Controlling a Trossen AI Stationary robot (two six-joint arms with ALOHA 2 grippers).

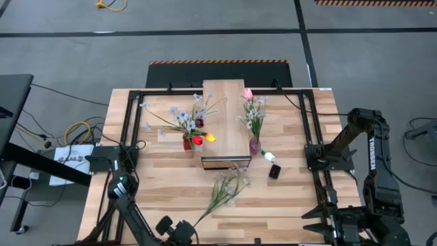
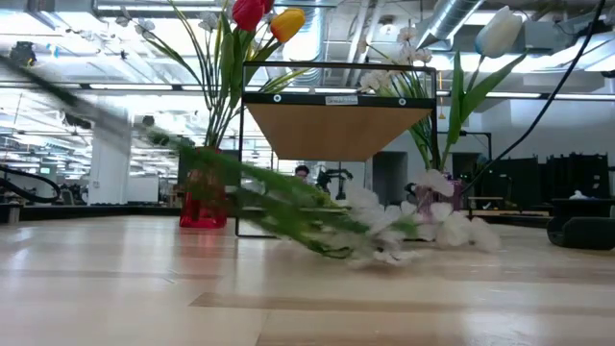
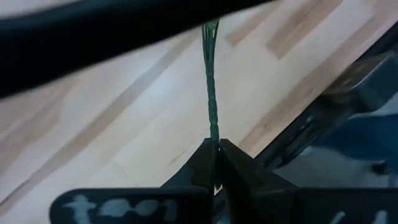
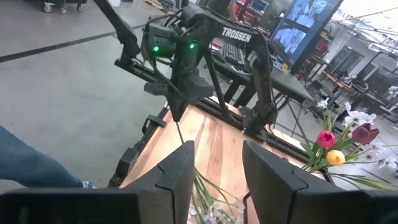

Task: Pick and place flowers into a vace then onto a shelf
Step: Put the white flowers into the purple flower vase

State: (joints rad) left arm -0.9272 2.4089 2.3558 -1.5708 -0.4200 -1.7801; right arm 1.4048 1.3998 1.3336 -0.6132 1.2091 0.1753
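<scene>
**One spray still to place, two vases already filled**

We see two vases with flowers in them. The red vase (image 1: 187, 143) stands on the table just beside the shelf (image 1: 225, 116) and holds red, yellow and dark tulips with pale blossoms. The small purple vase (image 1: 255, 145) stands at the other side of the shelf, near its edge, with a pink tulip and more blossoms. We judge that the filling is mostly done, but neither vase seems to stand on the shelf yet, so that part is left.

One spray of pale blossoms (image 1: 225, 188) hangs over the near part of the table. Our left gripper (image 3: 216, 163) is clamped together on the end of its thin green stem (image 3: 212, 106), low at the near table edge. Our right gripper (image 4: 217, 171) waits at the near right side; its fingers stand apart and hold nothing.

A white tulip leans out of the purple vase and a small dark thing (image 1: 274, 171) lies near the vase; we cannot tell what the dark thing is. In the low view the spray is blurred. From above we cannot be sure whether the purple vase touches the shelf.
</scene>
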